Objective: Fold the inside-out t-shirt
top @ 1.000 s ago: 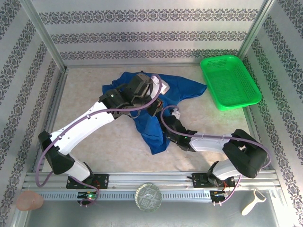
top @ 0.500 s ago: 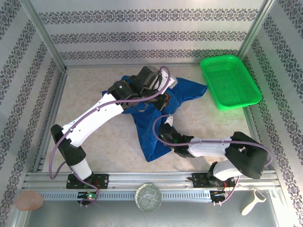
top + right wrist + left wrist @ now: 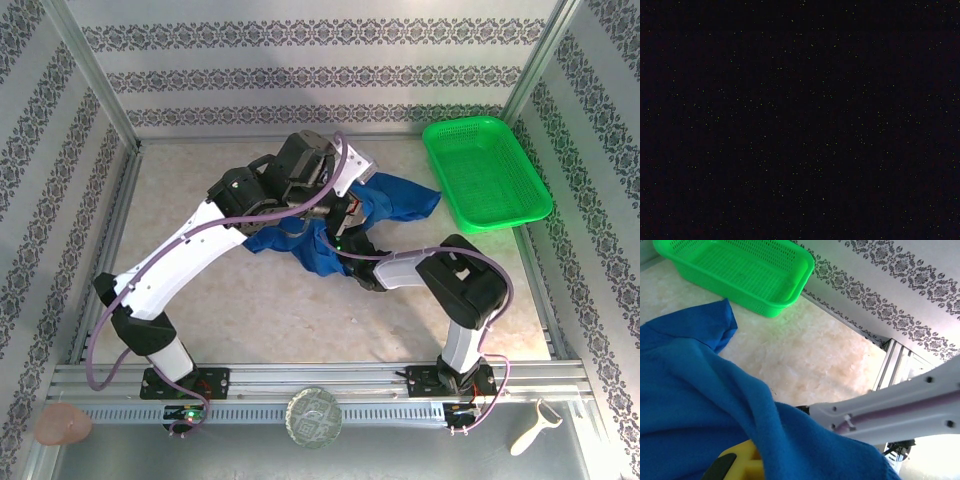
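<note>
Blue, soft cloth is bunching in one rumpled heap at the far middle of the table (image 3: 250, 310): I am counting one shirt (image 3: 400, 195), with one sleeve spreading flat toward the basket (image 3: 485, 170). I am counting one basket too, green plastic mesh, rectangular, lying at the far right, apart from the shirt. The table top is showing as pale, marbled stone. Two white arms are meeting over the heap. The left gripper (image 3: 343, 205) is pinching a fold of the shirt, its jaws closed, and cloth is draping over its yellow finger (image 3: 737, 465). The right gripper (image 3: 340, 248) is sitting closed against the cloth, its wrist view dark; I cannot tell whether it is holding any.
</note>
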`<state>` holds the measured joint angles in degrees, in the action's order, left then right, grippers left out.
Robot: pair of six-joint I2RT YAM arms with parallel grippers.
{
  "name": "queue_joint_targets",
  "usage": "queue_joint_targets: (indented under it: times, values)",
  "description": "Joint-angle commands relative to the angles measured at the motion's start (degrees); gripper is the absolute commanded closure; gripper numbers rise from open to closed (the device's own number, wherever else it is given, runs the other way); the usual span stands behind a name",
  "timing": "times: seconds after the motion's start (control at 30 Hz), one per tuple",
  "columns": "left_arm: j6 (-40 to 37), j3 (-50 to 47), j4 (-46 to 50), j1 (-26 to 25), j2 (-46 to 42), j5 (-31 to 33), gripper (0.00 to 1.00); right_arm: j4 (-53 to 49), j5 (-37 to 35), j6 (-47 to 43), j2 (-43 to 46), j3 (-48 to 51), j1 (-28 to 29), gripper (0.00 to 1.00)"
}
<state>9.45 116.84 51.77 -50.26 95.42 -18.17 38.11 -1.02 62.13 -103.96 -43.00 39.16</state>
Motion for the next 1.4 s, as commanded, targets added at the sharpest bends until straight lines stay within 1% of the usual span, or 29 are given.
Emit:
queue_joint_targets:
  times: [0.0,0.07,0.13,0.2,0.37,0.43,0.53,0.63,0.7,0.77,0.87,0.97,1.07,1.2,1.27,1.33,1.37]
  values:
    - [-1.2,0.4,4.1,-1.0,-2.7,-0.6,1.0,10.4,3.9,5.3,-0.5,3.9,-3.1,1.0]
    - [-1.1,-3.1,3.6,-0.9,-4.7,2.7,1.0,14.6,5.5,5.4,0.7,6.6,-4.6,1.0]
    - [-0.6,-6.8,2.1,-0.8,-6.8,5.7,1.0,16.8,6.5,5.5,2.7,9.3,-5.7,1.0]
    - [0.0,-9.1,0.6,-0.6,-7.8,7.0,1.0,17.7,6.5,5.5,4.5,11.3,-5.9,1.0]
    - [0.6,-9.7,-0.2,-0.6,-6.9,4.6,1.0,20.4,6.0,7.7,5.1,12.3,-4.5,1.0]
    - [1.3,-9.5,-1.3,-0.6,-6.2,2.9,1.0,17.8,5.7,7.5,4.2,9.2,-2.5,1.0]
    - [3.0,-6.0,-2.2,-0.8,-3.7,-0.6,1.0,15.6,1.5,9.1,1.4,5.4,0.2,1.0]
    - [5.2,-1.5,-2.8,-2.5,-1.0,-4.3,1.0,15.4,-2.0,14.4,-2.8,2.3,-1.0,1.0]
    - [5.6,2.1,-2.3,-5.0,0.7,-5.3,1.0,15.4,-2.0,17.8,-5.8,-0.1,-3.0,1.0]
    - [5.9,5.3,-2.0,-7.7,2.5,-6.0,1.0,14.4,-0.8,19.8,-8.4,-3.4,-4.8,0.95]
    - [7.0,7.1,-3.8,-10.1,4.2,-6.4,1.0,8.8,-0.4,20.0,-9.5,-7.9,-5.5,0.84]
    - [7.9,7.8,-6.2,-10.1,5.8,-7.0,1.0,0.8,-0.8,18.2,-9.3,-11.6,-4.7,0.7]
    - [9.1,11.9,-6.5,-10.3,8.7,-8.9,1.0,-5.3,-2.4,18.3,-10.1,-14.1,-4.6,0.53]
    - [10.6,18.5,-7.2,-11.1,12.0,-10.6,1.0,-11.2,-3.4,20.9,-12.9,-17.7,-4.9,0.31]
    - [11.2,22.2,-7.2,-11.4,13.7,-11.5,1.0,-14.2,-3.2,21.9,-14.7,-20.2,-5.1,0.25]
    - [11.9,25.2,-7.4,-11.9,15.1,-12.6,1.0,-16.5,-3.3,22.3,-16.3,-22.6,-5.1,0.22]
    - [12.4,26.2,-7.8,-12.3,15.4,-13.3,1.0,-18.4,-3.3,23.0,-17.2,-24.0,-5.3,0.18]
